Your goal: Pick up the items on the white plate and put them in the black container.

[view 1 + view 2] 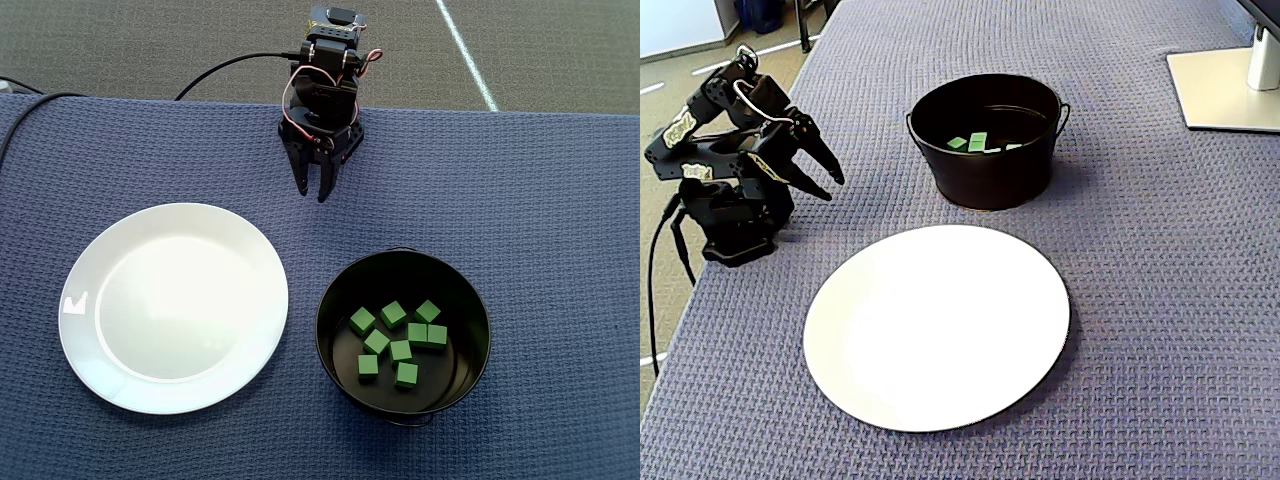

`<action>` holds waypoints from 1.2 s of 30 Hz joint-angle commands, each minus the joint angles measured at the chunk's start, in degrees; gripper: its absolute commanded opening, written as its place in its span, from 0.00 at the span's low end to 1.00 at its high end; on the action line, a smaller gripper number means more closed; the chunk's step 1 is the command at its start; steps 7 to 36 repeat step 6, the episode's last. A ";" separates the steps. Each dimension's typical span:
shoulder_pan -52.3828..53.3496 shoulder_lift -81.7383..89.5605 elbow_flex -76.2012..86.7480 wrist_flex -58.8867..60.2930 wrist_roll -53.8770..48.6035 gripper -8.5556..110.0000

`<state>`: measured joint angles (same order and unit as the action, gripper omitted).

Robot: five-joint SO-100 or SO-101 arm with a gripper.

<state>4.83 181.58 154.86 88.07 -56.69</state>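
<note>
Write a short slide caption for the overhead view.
Empty white plate, nine green cubes inside black pot, end effector idle.

Pale lettering runs along the arm in the fixed view, too small to read.

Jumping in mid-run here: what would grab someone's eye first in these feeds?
The big white plate at the overhead view's lower left, completely bare. Right of it, the black pot holds a cluster of nine green cubes. The gripper hangs empty near the arm's base at the top of that view, fingers slightly apart, away from both.
</note>
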 commanded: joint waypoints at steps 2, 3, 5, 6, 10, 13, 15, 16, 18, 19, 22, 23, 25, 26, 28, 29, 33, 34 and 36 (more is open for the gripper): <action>-4.83 0.44 3.52 5.62 -1.76 0.07; -5.89 0.44 3.52 5.62 -1.93 0.07; -7.29 0.44 3.52 5.62 -2.55 0.07; -7.65 0.44 3.60 5.62 -3.08 0.07; -7.65 0.44 3.60 5.62 -3.08 0.07; -7.65 0.44 3.60 5.62 -3.08 0.07; -7.65 0.44 3.60 5.62 -3.08 0.07; -7.65 0.44 3.60 5.62 -3.08 0.07; -7.65 0.44 3.60 5.62 -3.08 0.07; -7.65 0.44 3.60 5.62 -3.08 0.07; -7.65 0.44 3.60 5.62 -3.08 0.07; -7.65 0.44 3.60 5.62 -3.08 0.07; -7.65 0.44 3.60 5.62 -3.08 0.07; -7.65 0.44 3.60 5.62 -3.08 0.07; -7.65 0.44 3.60 5.62 -3.08 0.07; -7.65 0.44 3.60 5.62 -3.08 0.07; -7.65 0.44 3.60 5.62 -3.08 0.07; -7.65 0.44 3.60 5.62 -3.08 0.07; -7.65 0.44 3.60 5.62 -3.08 0.07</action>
